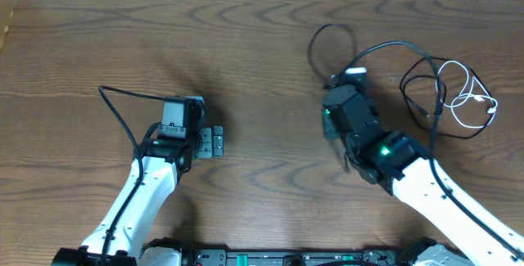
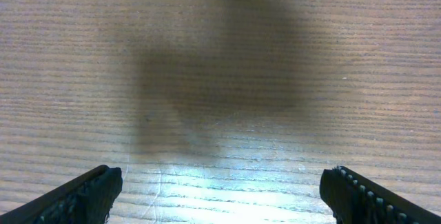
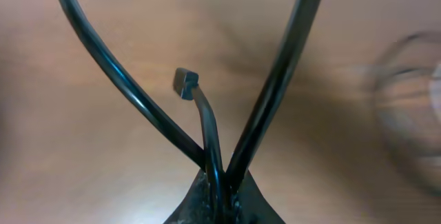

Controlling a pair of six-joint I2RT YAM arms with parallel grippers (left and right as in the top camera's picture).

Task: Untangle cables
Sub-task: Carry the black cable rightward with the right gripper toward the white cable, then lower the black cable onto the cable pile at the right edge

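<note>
While the left tool [image 2: 220, 182] gapes wide above the table [image 2: 220, 45], the right tool [image 3: 222, 191] pinches a black cable [image 3: 272, 79].

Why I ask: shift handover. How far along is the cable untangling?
Early. Nothing looks separated: the white cable lies looped among black cable. In hand: the right gripper is shut on black cable strands. The left gripper is open, idle. Pulling them apart remains.

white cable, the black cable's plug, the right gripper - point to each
white cable [image 1: 490, 105], overhead view, its right-hand end
black cable's plug [image 3: 185, 83], right wrist view, the plug head
right gripper [image 3: 222, 186], right wrist view, between the shut fingertips
</note>
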